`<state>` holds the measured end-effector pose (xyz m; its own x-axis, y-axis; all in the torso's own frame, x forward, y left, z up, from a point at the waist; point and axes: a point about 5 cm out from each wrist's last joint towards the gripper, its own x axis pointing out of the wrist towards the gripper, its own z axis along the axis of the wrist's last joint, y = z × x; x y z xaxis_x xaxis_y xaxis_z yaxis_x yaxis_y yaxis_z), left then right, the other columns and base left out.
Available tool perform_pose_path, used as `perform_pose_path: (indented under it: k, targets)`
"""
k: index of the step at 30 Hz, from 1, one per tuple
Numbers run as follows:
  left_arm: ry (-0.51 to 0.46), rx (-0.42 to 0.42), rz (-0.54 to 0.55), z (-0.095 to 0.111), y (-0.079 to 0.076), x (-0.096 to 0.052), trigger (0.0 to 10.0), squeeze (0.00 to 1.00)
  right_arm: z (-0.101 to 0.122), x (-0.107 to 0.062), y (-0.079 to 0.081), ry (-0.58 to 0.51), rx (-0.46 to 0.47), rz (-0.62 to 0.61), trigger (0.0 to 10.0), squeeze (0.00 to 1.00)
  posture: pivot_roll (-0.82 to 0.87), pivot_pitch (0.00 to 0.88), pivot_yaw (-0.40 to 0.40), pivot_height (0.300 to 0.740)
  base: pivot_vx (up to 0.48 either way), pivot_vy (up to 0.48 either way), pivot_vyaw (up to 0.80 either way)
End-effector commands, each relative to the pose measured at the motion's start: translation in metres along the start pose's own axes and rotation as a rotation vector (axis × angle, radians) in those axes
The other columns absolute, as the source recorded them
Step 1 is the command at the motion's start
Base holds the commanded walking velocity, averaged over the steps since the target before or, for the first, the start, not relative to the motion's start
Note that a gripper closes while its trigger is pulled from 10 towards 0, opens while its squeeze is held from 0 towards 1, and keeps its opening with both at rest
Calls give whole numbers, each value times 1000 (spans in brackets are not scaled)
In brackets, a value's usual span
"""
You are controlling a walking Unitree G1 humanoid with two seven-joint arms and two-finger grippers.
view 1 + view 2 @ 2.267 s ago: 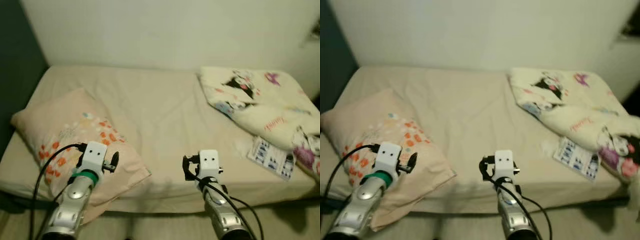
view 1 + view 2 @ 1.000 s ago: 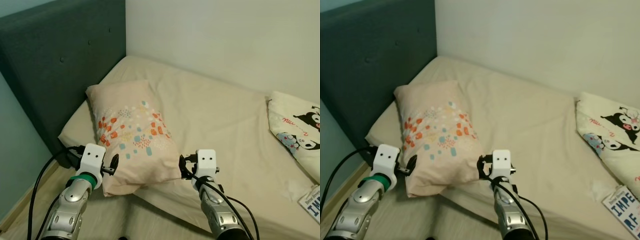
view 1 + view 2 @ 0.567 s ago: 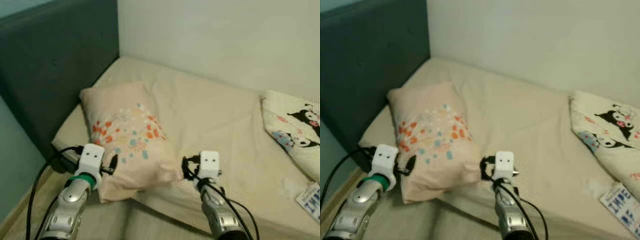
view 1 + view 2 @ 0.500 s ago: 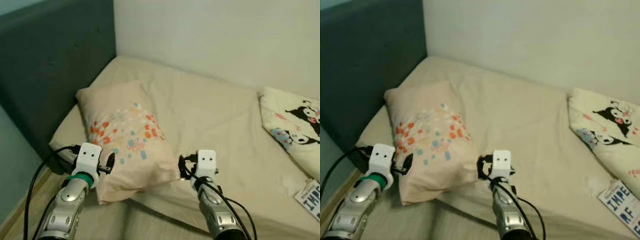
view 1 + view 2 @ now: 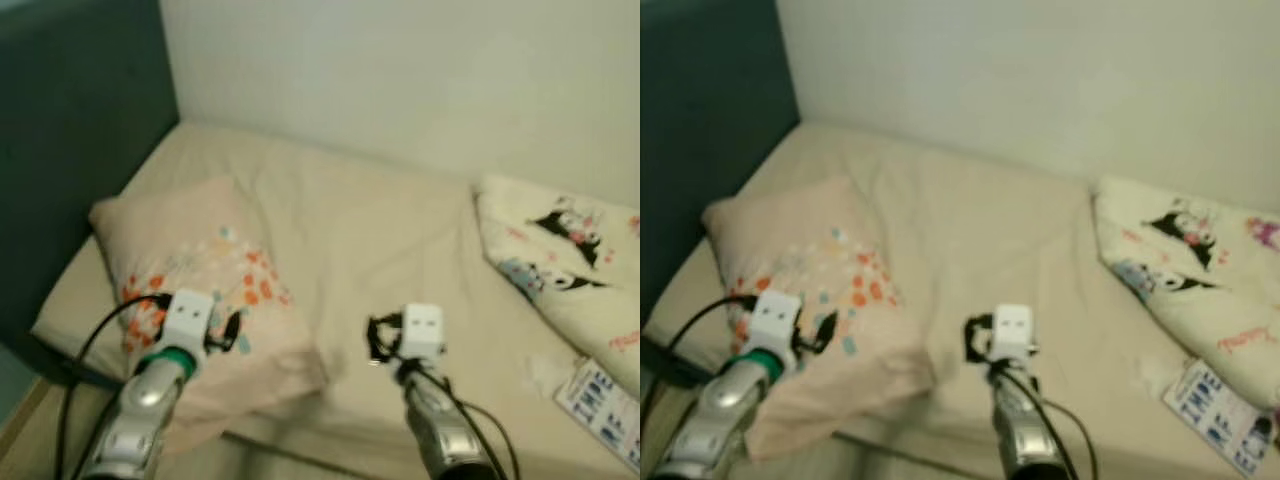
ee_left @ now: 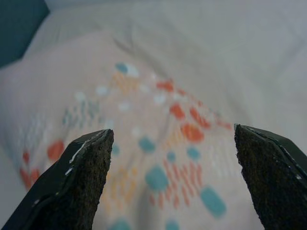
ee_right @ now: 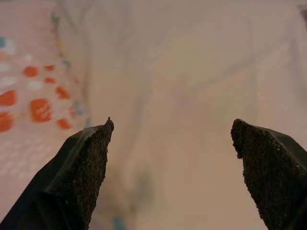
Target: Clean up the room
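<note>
Left wrist view: spread left claw (image 6: 172, 177) over one pillow (image 6: 144, 139)
Right claw (image 7: 170, 167), also spread, hangs above bare bed (image 5: 380, 240), pillow just beside it; one cartoon blanket (image 5: 560, 250) and one booklet (image 5: 600, 405) lie well off to its far side

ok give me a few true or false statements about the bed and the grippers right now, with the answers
1. The pillow lies at the headboard end of the bed. True.
2. The left gripper is shut on the pillow. False: its fingers are spread open, with the pillow beyond them.
3. The cartoon-print blanket lies on the robot's right side of the bed. True.
4. The right gripper holds the booklet. False: it is open and empty, facing the bare sheet.
5. The booklet rests on top of the pillow. False: it lies near the blanket.
</note>
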<state>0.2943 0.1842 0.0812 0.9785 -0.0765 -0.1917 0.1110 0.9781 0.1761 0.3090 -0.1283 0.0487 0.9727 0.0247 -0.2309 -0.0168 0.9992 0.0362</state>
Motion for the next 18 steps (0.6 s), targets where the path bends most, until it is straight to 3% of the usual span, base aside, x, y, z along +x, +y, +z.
perform_pose_path:
  k: [1, 14, 18]
  targets:
    - [22, -5, -11, -7, -6, -2, 10000, 0, -10, -3, -10, 37, 4, -33, 10000, 0, 138, 0, -31, 740, 0, 0, 0]
    - [54, -20, -7, -11, -8, -3, 10000, 0, -11, -5, -12, 48, 10, -38, 10000, 0, 136, 0, -35, 740, 0, 0, 0]
    - [59, -20, -11, -12, -9, -4, 10000, 0, -13, -5, -13, 53, 13, -42, 10000, 0, 135, 0, -34, 740, 0, 480, 0]
